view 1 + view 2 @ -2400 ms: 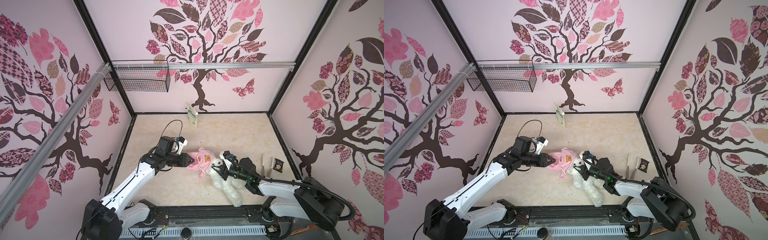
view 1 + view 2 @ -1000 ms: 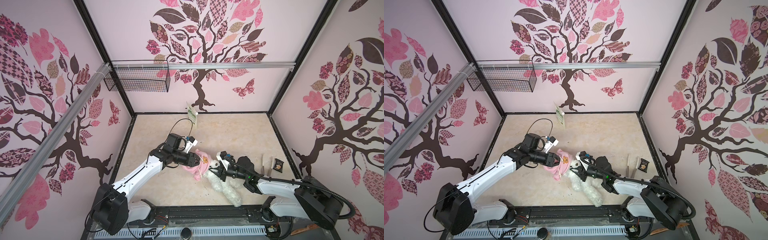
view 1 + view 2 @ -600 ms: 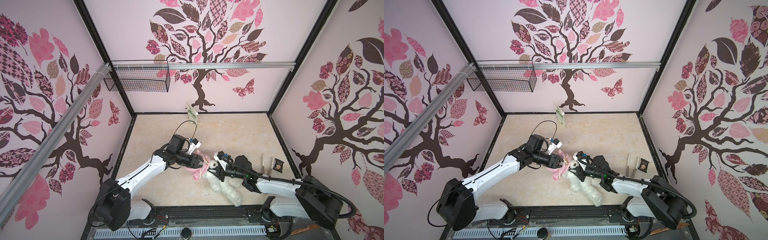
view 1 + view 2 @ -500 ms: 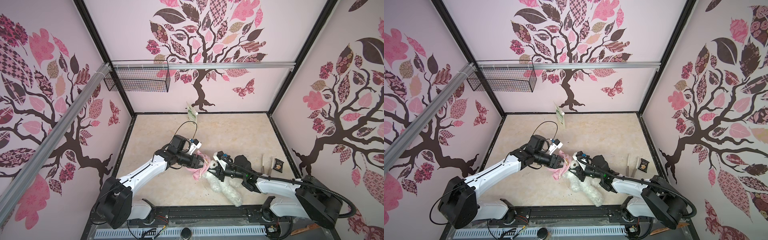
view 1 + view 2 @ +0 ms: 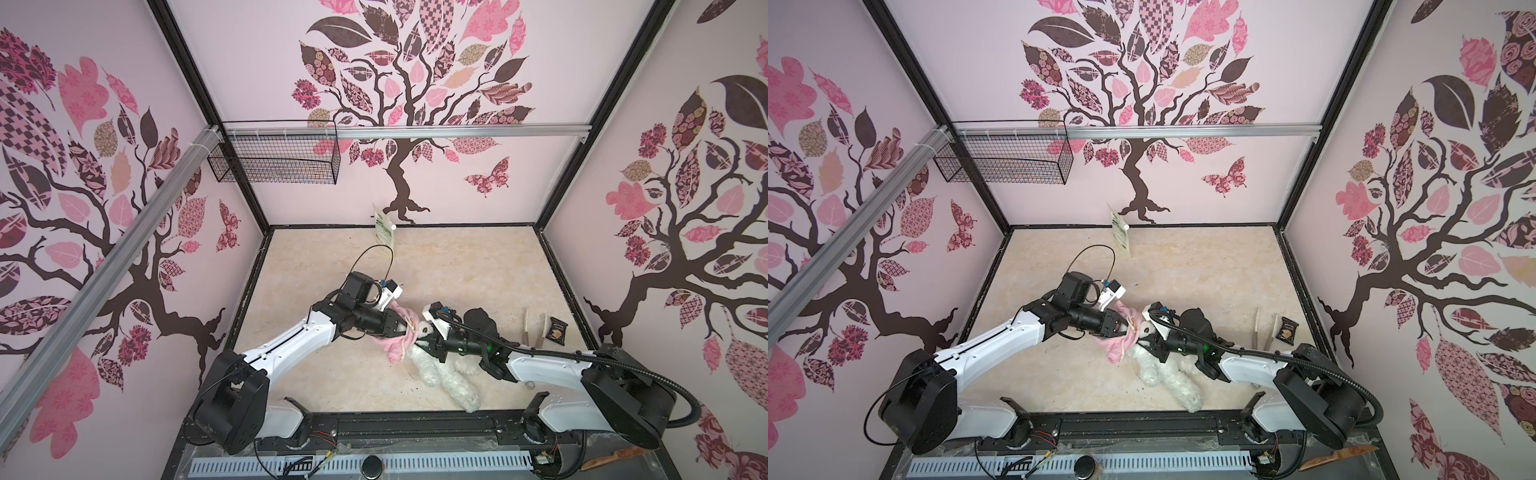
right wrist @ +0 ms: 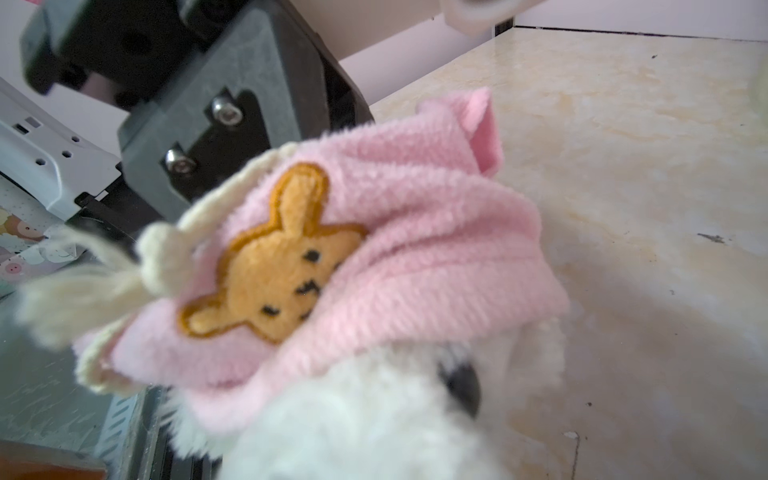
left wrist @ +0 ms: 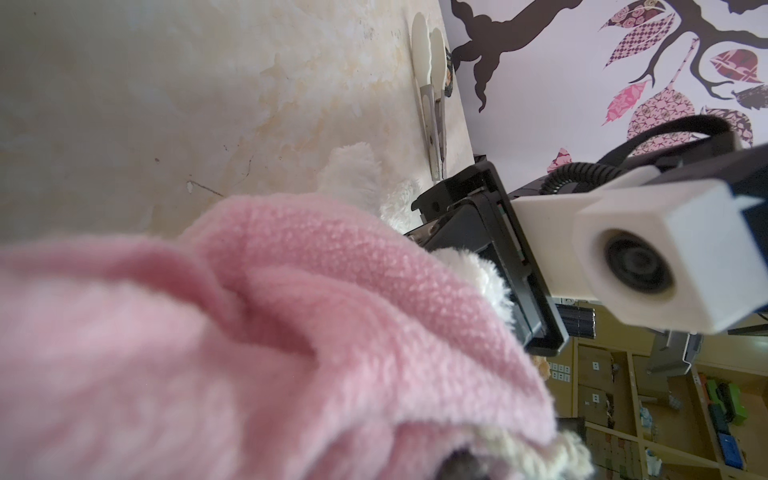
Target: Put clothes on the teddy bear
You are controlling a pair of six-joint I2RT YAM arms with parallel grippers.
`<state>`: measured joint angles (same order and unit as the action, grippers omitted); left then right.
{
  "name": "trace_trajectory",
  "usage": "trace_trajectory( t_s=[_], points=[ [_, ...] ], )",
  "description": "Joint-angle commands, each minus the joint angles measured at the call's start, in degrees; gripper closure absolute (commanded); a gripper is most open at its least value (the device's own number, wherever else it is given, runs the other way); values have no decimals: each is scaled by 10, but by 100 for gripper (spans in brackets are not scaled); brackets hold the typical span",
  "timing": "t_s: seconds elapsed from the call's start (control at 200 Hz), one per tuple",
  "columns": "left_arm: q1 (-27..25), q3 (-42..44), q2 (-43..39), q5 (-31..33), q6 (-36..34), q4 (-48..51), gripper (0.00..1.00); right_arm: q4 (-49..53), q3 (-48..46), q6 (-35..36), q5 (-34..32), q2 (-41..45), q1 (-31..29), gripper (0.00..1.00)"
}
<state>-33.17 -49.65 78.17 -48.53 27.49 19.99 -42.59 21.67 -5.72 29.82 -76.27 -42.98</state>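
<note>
Teddy bear (image 5: 440, 368) lying on the beige floor (image 5: 457, 266), near the front edge, a little right of centre; head toward the left and far side, legs toward the near right. Pink hooded top (image 5: 397, 343) draped over the head, bear-face patch (image 6: 274, 270) facing the right wrist camera; cream drawstring (image 6: 83, 291) hanging beside it. Left gripper (image 5: 401, 326) pressed into the pink cloth from the left; fingertips buried in fabric, cannot tell whether together or apart. Right gripper (image 5: 422, 343) at the bear's neck from the right; jaws hidden by fur, state not clear. White tongs (image 5: 525, 330) and small dark packet (image 5: 555, 330) further right, well apart from the bear.
</note>
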Motion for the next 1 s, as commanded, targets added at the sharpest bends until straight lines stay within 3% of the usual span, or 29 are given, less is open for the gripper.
trace_trajectory(
  t_s=[0.0, 0.19, 0.305, 0.5, 0.61, 0.73, 0.855, 0.995],
  points=[
    [-30, 11, -17, -110, -10, -36, 88, -59, 9, 24, -4, 3, -14, 70],
    [-4, 9, -47, -83, -24, -22, 97, 18, -16, 30, -93, 51, -10, 56],
    [35, 17, -69, -69, -5, -37, 100, 110, -12, -1, -161, 98, 7, 41],
    [54, 46, -91, -26, 39, -99, 100, 285, 21, -58, -151, 217, 44, 26],
    [55, 72, -100, -15, 77, -168, 100, 320, 35, -92, -76, 277, 42, 29],
    [54, 82, -101, -17, 85, -196, 100, 274, 32, -158, -38, 306, 16, 42],
    [53, 102, -105, -8, 94, -220, 100, 228, 57, -212, -58, 262, -42, 56],
    [53, 104, -108, -4, 96, -225, 100, 104, 52, -321, -34, 180, -46, 66]
  ],
)
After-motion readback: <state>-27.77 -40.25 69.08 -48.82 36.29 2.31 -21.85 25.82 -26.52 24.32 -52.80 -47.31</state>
